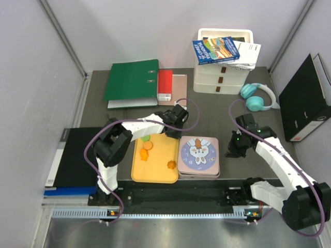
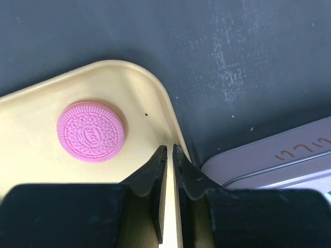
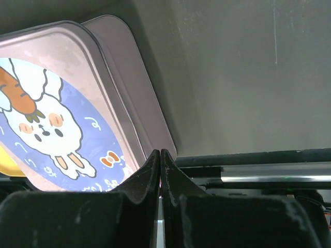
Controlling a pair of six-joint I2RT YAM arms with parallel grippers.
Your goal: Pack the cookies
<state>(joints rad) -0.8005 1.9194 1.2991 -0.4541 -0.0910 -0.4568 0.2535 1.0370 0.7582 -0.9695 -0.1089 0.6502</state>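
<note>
A yellow tray [image 1: 156,173] holds three orange cookies [image 1: 148,145] and a green cookie [image 1: 146,138]. A pink round cookie [image 2: 91,132] lies in the tray's far right corner [image 2: 150,85]; the left arm hides it in the top view. My left gripper [image 1: 174,134] [image 2: 169,150] is shut and empty, over the tray's right rim just right of the pink cookie. A pink tin with a rabbit lid [image 1: 199,154] [image 3: 51,113] sits right of the tray, lid on. My right gripper [image 1: 230,152] [image 3: 160,153] is shut and empty, just off the tin's right side.
At the back are a green binder [image 1: 132,80], a red box [image 1: 165,85], a white drawer unit [image 1: 223,67] with books on it and teal headphones [image 1: 256,96]. Black binders stand far right [image 1: 305,98] and lie at the left [image 1: 77,157].
</note>
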